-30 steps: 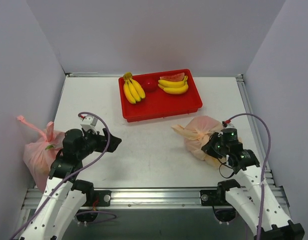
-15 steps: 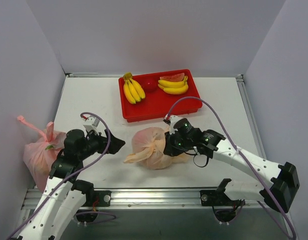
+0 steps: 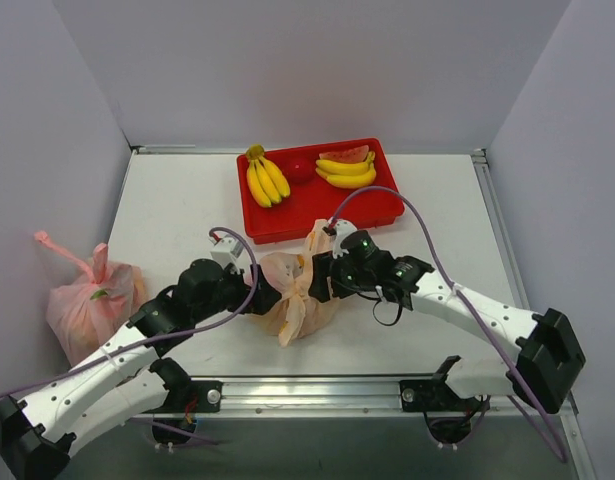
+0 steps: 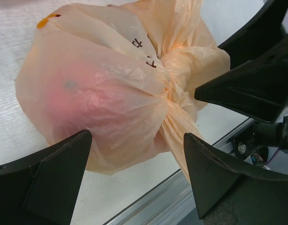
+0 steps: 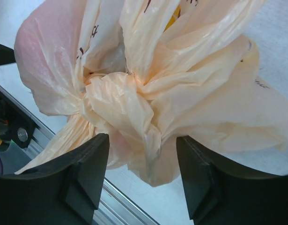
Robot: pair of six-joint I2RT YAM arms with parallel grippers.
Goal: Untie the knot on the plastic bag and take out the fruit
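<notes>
Left gripper (image 4: 136,138) now reaches plastic bag (image 4: 87,93); we see it and right gripper (image 5: 141,140) wide open astride knot (image 5: 120,93), holding nothing; wrong tug could tighten knot

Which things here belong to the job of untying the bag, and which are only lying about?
Belong to the job: plastic bag; knot; fruit, a reddish shape seen through the film; left gripper and right gripper, both open around the bag.

Only lying about: pink bag; red tray; banana bunches; watermelon slice.
</notes>
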